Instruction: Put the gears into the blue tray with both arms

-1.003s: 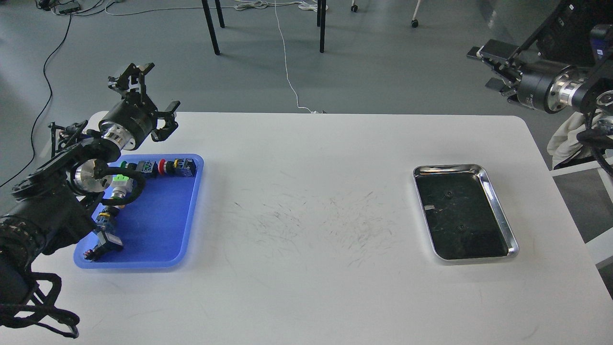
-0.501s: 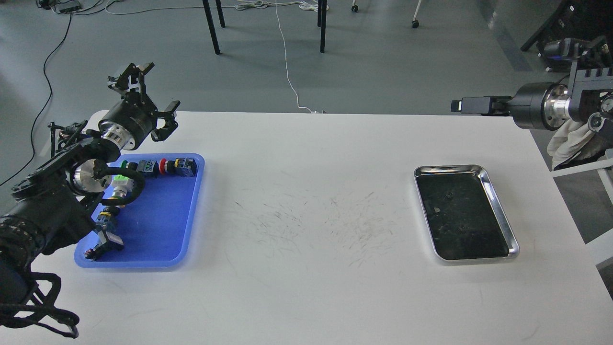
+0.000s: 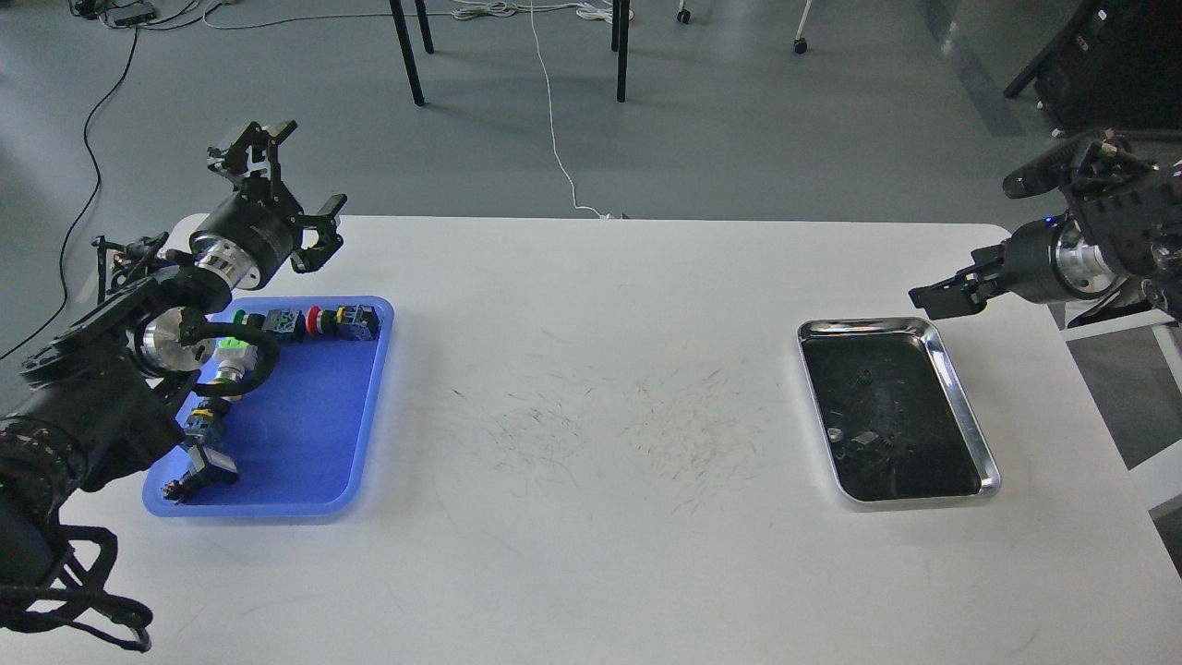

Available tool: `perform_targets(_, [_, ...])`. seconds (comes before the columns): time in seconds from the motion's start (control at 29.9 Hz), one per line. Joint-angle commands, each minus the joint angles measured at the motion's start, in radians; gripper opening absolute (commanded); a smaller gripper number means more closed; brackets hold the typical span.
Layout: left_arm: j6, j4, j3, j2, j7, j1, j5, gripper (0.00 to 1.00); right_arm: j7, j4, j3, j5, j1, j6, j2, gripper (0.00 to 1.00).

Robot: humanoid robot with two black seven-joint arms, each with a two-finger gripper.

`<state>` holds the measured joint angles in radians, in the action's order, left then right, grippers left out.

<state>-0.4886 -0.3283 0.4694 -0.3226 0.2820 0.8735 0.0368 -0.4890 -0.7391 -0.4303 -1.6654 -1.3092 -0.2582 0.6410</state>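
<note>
The gears (image 3: 865, 374) lie as small dark wheels in the silver tray (image 3: 960, 397), on the right side of the white counter (image 3: 591, 554). The blue tray (image 3: 314, 462), at the left, holds coloured push-button switches (image 3: 319, 321). The left gripper (image 3: 291, 180) is raised beyond that tray's far edge, jaws spread and empty. The right gripper (image 3: 928, 299) hangs near the silver tray's far right corner; its jaw state cannot be determined.

Right gripper (image 3: 934, 297) has swung down — now near silver tray (image 3: 960, 406).
</note>
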Motion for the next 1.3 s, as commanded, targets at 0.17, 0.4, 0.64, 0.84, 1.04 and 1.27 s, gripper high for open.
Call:
perform_targets(0.17, [0.0,0.0,0.0,-0.003,0.0,0.001,0.0,0.98,0.0,0.003,-0.166,-0.02,0.013,0.146,-0.096,0.94])
perform_targets(0.4, [0.0,0.0,0.0,-0.01,0.0,-0.001,0.0,0.98,0.0,-0.003,-0.163,-0.016,0.021,0.149,-0.139,0.86])
perform_targets(0.64, [0.001,0.0,0.0,-0.018,0.0,-0.001,0.0,0.98,0.0,0.015,-0.165,-0.019,0.074,0.154,-0.155,0.77])
perform_targets(0.84, [0.001,-0.002,0.0,-0.018,0.0,-0.001,0.0,0.98,0.0,0.07,-0.163,-0.016,0.096,0.175,-0.187,0.7])
perform_targets(1.04, [0.002,-0.002,0.0,-0.019,0.0,-0.001,0.0,0.98,0.0,0.083,-0.16,-0.014,0.099,0.191,-0.199,0.62])
perform_targets(1.27, [0.002,-0.002,0.0,-0.026,0.0,-0.001,0.0,0.98,0.0,0.081,-0.16,-0.014,0.11,0.192,-0.207,0.58])
